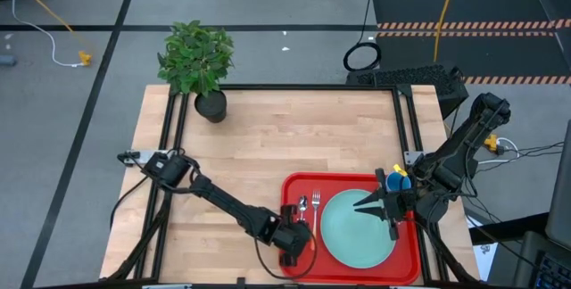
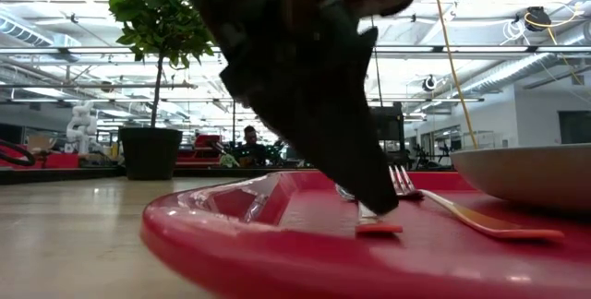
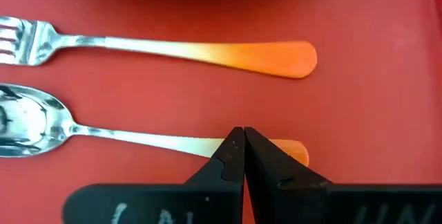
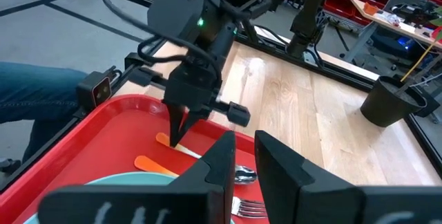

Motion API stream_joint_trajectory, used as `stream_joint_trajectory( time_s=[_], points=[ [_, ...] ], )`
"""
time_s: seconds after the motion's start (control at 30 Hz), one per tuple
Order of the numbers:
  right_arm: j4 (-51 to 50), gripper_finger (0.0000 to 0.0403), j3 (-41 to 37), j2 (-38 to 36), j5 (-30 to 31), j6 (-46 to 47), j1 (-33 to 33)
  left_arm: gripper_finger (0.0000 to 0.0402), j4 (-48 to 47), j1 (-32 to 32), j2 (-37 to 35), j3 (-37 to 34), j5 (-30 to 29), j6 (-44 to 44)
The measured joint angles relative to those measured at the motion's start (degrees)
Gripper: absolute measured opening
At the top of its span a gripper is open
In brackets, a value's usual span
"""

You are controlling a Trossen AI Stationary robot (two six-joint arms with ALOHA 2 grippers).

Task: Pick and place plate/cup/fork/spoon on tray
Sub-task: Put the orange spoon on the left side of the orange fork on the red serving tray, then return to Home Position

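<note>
The red tray (image 1: 299,186) lies at the table's near right. On it rest the mint-green plate (image 1: 357,231) and, to its left, the fork (image 1: 315,207) and the spoon (image 1: 302,206), side by side with their orange handles toward the near edge. The blue cup (image 1: 400,182) stands at the tray's far right corner, partly hidden by my right arm. My left gripper (image 3: 242,141) is shut, pointing down at the spoon's handle. My right gripper (image 4: 245,158) hangs above the plate's right edge, open by a narrow gap and empty. My left gripper's shut fingertips (image 3: 233,148) stand on or just above the spoon's handle (image 3: 200,143), near its orange free end. They come from above, pointing down. I cannot tell whether they touch it. The spoon lies flat on the tray.
A potted plant (image 1: 210,102) stands at the table's far left corner. Bare wooden tabletop (image 1: 268,137) stretches left of and beyond the tray. A person's blue-clad limb (image 4: 41,92) shows beside the table in the right wrist view.
</note>
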Motion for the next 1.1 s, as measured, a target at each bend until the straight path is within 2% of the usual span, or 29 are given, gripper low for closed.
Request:
stream_joint_trajectory(
  time_s=[0.27, 0.43, 0.6, 0.73, 0.87, 0.93, 1.1],
  points=[
    [2.23, 0.0047, 0.00, 0.00, 0.00, -1.09, 0.00, 0.0003, 2.11, 0.81, -2.86, 0.01, -1.43, 2.88],
    [2.01, 0.0047, 0.00, 0.00, 0.00, -1.51, 0.00, 0.0003, 8.61, 2.55, -5.00, 0.07, -1.98, 11.46],
    [1.74, 0.0047, 0.00, -1.59, 0.00, -2.51, 0.00, 0.0003, 9.57, 5.34, -9.01, 0.10, -1.85, 20.96],
    [1.68, 0.0037, 0.00, -4.26, 0.02, -4.36, 0.00, 0.0003, 6.83, 7.70, -13.26, 0.15, -0.92, 26.35],
    [-0.92, 0.0008, 0.00, -7.68, 2.34, -6.81, -0.03, 0.0003, 0.05, 10.01, -16.30, 0.19, -0.54, 30.35],
    [-3.73, 0.0003, -0.02, -9.59, 4.41, -6.60, -0.16, 0.0003, -2.81, 11.53, -16.48, 0.19, -0.33, 31.04],
    [-6.64, 0.0002, -0.02, -13.48, 4.52, -5.64, -0.97, 0.0003, -7.91, 16.18, -16.29, 0.17, -0.60, 29.61]
  ],
)
